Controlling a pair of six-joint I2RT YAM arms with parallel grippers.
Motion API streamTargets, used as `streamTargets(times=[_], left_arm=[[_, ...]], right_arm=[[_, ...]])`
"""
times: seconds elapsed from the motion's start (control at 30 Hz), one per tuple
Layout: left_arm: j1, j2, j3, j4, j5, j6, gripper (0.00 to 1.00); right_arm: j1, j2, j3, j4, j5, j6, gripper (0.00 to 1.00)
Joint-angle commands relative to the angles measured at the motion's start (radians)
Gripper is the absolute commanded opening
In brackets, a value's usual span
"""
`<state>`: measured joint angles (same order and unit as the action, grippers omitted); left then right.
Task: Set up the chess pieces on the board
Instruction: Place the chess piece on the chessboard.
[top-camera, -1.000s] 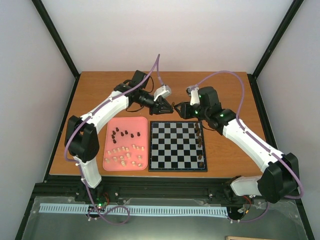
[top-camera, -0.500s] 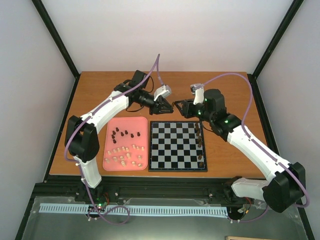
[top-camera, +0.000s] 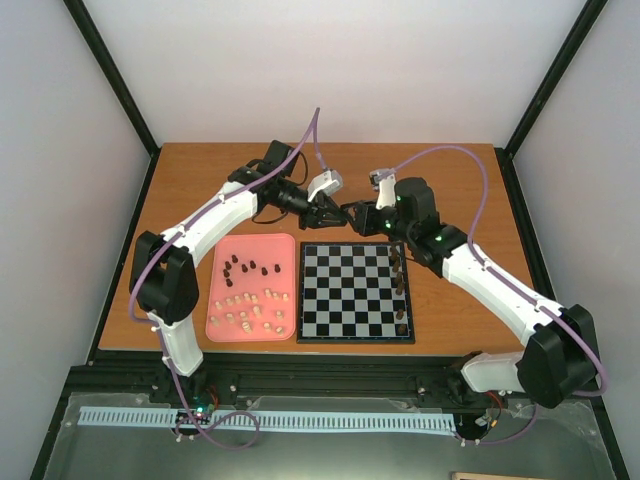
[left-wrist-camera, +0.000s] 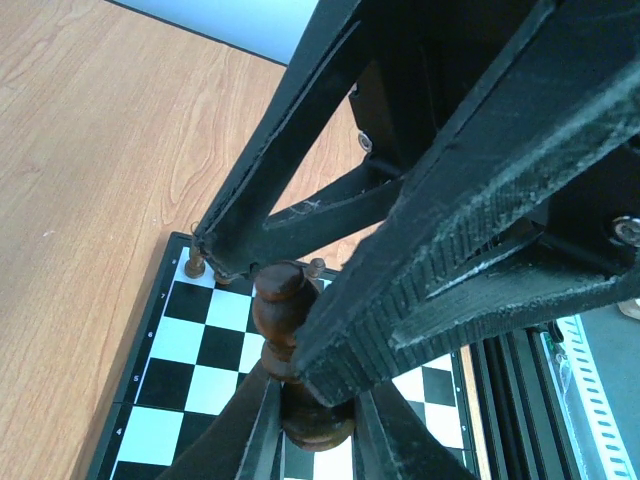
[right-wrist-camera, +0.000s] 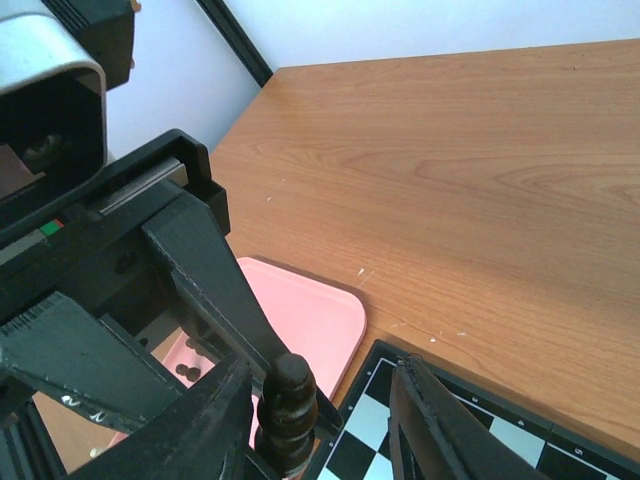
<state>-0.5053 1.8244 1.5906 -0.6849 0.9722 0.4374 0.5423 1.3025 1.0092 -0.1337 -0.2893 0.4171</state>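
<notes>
Brown wooden surface (top-camera: 460, 190), white walls (top-camera: 350, 70) around it, black frame posts (top-camera: 115, 75) at the corners. Pink tray (top-camera: 283, 250) sits on the left half, just beside the board (top-camera: 350, 290), which has black and pale checks and a thin black border. The tray holds dark chess pieces (top-camera: 250, 267) on its far side and cream chess pieces (top-camera: 250, 310) on its near side. A row of dark pieces (top-camera: 400, 272) stands along the board's right edge. Both arms meet above the board's far edge. There the left fingers (left-wrist-camera: 450, 230) pinch a dark brown turned piece (left-wrist-camera: 280, 310), upright, off the board. The right fingers (right-wrist-camera: 435, 430) are spread, one on each side of its upper part; whether they touch it is unclear.
</notes>
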Motion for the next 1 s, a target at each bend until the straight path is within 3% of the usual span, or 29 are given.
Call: streamTargets(times=[0.0, 0.2, 0.3, 0.6, 0.8, 0.97], left_arm=[[-0.007, 0.002, 0.034, 0.018, 0.018, 0.000, 0.01], [-0.007, 0.003, 0.034, 0.017, 0.016, 0.001, 0.01], [-0.007, 0.005, 0.035, 0.016, 0.016, 0.002, 0.01], [-0.007, 0.013, 0.041, 0.014, 0.019, -0.001, 0.01], [-0.007, 0.016, 0.042, 0.012, 0.013, 0.001, 0.01], [-0.007, 0.014, 0.042, 0.012, 0.013, 0.000, 0.02]], right_arm=[[0.011, 0.014, 0.025, 0.051, 0.001, 0.012, 0.37], [0.014, 0.014, 0.034, 0.047, 0.011, 0.011, 0.33], [0.015, 0.015, 0.037, 0.046, 0.013, 0.011, 0.23], [0.016, 0.014, 0.046, 0.039, 0.011, 0.003, 0.20], [0.020, 0.018, 0.052, 0.036, 0.015, -0.013, 0.03], [0.028, 0.000, 0.038, 0.035, 0.036, -0.030, 0.03]])
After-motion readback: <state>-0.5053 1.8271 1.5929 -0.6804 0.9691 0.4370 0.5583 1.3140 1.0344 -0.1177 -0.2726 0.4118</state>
